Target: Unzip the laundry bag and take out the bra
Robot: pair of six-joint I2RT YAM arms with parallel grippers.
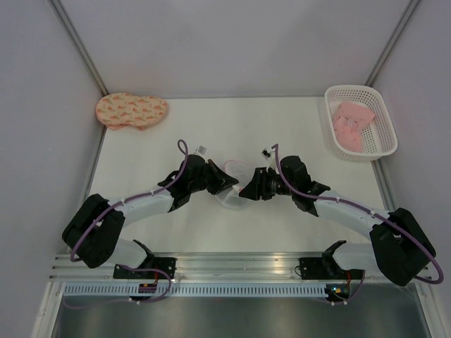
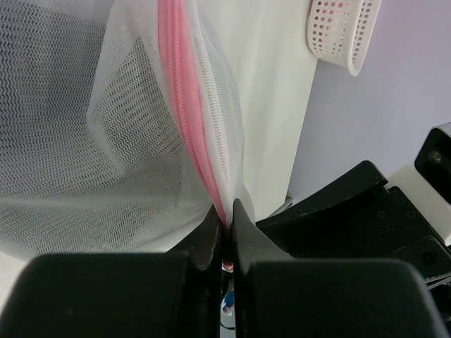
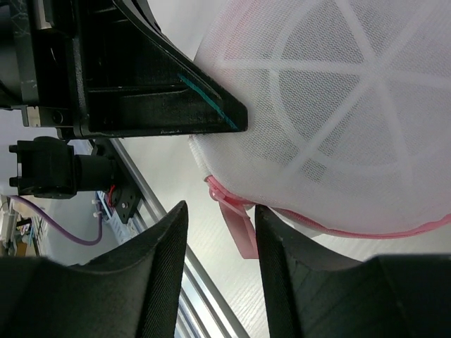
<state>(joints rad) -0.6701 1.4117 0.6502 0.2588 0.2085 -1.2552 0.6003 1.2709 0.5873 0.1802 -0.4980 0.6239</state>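
— Zipper first: where is the laundry bag (image 1: 229, 196) sitting?

— It's held up above the white surface (image 1: 282, 134) between the two arms, with both wrists meeting over it. The left gripper (image 2: 225, 211) is pinching the pink zipper rim (image 2: 184, 105), its jaws pressed together on the tape and mesh.

— And the right gripper (image 3: 220, 210)?

— Its jaws are standing apart, straddling the pink pull tab (image 3: 238, 224), which is hanging off the bag's edge. Nothing is being gripped there yet.

— Is the bra showing?

— I'm not making it out. Something greyish is shading the mesh in the left wrist view, but I cannot tell whether that's it. I'm assuming it's inside.

— So what's going to make this step go well?

— I'm judging that the right jaws should be closing squarely on the tab, not on the loose mesh beside it. Then they should be pulling along the curve of the rim rather than straight away. The left side should be acting as an anchor, so the bag is pulling taut instead of dragging across the surface.

— Risks?

— The tab is looking thin and slippery, so a shallow bite may be sliding off. Mesh may also be snagging in the slider if the rim is going slack.
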